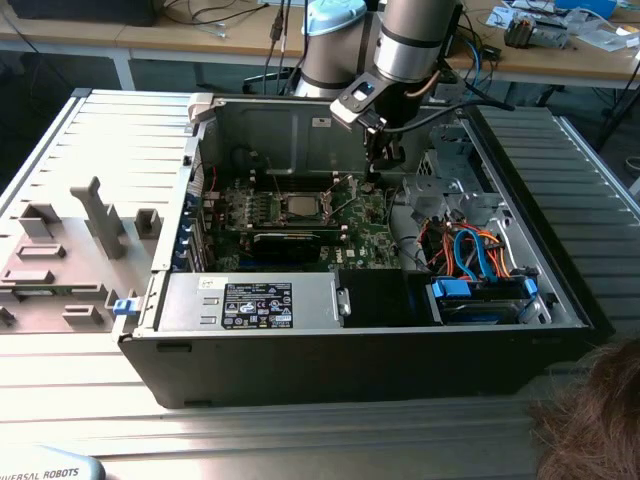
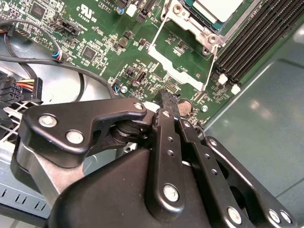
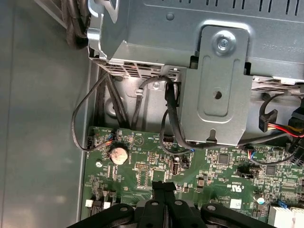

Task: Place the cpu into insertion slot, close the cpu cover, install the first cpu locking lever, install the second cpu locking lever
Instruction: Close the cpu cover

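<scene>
The cpu (image 2: 219, 8) sits in its socket at the upper right of the second wrist view, with the cpu cover (image 2: 178, 70) flipped open beside it. Closing that cover looks like the step in hand, and it calls for a push on the frame. The tool (image 2: 166, 99), pinched closed and empty, hovers at frame centre near the cover's edge.

one of each in the open case

one robot arm (image 1: 415, 40) carrying one gripper (image 3: 164, 186). one computer case (image 1: 350, 370) on one bench (image 1: 90, 380). inside it: one green motherboard (image 1: 370, 225), one cpu (image 1: 300, 205), one cpu cover (image 2: 173, 64), one black graphics card (image 1: 290, 241), one grey power supply box (image 1: 250, 300), one coin battery (image 3: 118, 154).
</scene>
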### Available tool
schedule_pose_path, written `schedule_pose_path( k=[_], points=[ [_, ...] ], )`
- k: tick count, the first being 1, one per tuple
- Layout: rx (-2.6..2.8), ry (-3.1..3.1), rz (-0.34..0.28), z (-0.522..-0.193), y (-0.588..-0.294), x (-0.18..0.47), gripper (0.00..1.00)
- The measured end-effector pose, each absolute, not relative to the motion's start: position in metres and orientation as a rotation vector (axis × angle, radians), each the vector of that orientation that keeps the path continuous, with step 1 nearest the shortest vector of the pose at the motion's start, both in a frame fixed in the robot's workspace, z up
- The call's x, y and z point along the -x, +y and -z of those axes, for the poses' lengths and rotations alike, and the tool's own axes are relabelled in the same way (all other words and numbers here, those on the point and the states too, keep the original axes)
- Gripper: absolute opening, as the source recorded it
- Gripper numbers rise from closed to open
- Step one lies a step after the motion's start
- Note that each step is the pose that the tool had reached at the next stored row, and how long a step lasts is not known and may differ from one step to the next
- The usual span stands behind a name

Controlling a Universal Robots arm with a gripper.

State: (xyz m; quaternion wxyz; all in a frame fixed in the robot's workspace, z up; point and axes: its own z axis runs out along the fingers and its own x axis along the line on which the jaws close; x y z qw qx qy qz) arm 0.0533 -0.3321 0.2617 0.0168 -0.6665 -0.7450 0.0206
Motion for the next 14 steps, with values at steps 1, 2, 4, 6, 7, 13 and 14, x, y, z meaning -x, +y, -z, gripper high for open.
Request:
schedule_pose_path(
  k=[1, 2, 4, 6, 7, 13, 14],
  points=[
    [2.072, -2.316, -0.064, -0.2614, -0.3321, -0.0533, 0.11],
    [2.072, -2.316, -0.064, -0.261, -0.3321, -0.0533, 0.11],
    [2.072, -2.316, -0.064, -0.2603, -0.3321, -0.0533, 0.11],
    [2.072, -2.316, -0.064, -0.2596, -0.3321, -0.0533, 0.11],
    [2.072, -2.316, -0.064, -0.2594, -0.3321, -0.0533, 0.11],
    [2.072, -2.316, -0.064, -0.2575, -0.3322, -0.0533, 0.11],
    [2.072, -2.316, -0.064, -0.2573, -0.3321, -0.0533, 0.11]
  ],
)
